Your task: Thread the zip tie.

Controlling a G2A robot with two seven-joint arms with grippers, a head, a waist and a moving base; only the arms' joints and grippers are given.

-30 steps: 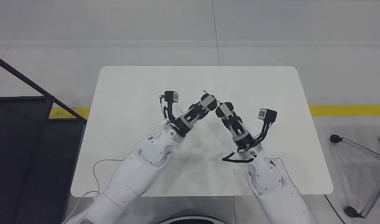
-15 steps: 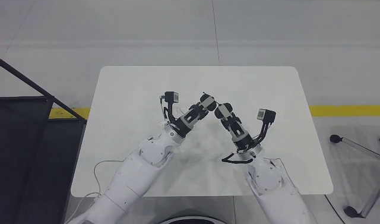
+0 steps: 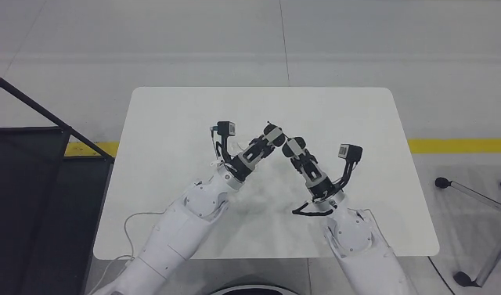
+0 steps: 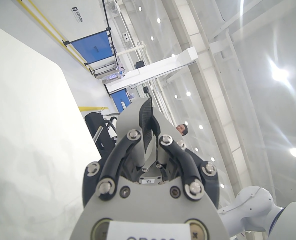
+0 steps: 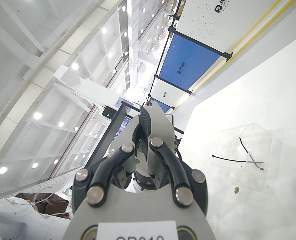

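Slowly, with left gripper and right gripper both pinched on the zip tie, align tail squarely with head.

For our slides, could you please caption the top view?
Left gripper, pinching a zip tie, faces right gripper above white table.

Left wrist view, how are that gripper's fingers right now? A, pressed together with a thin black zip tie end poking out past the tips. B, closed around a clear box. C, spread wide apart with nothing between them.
A: the left gripper has its pads pressed together, and the black end of the zip tie sticks out just past its fingertips.
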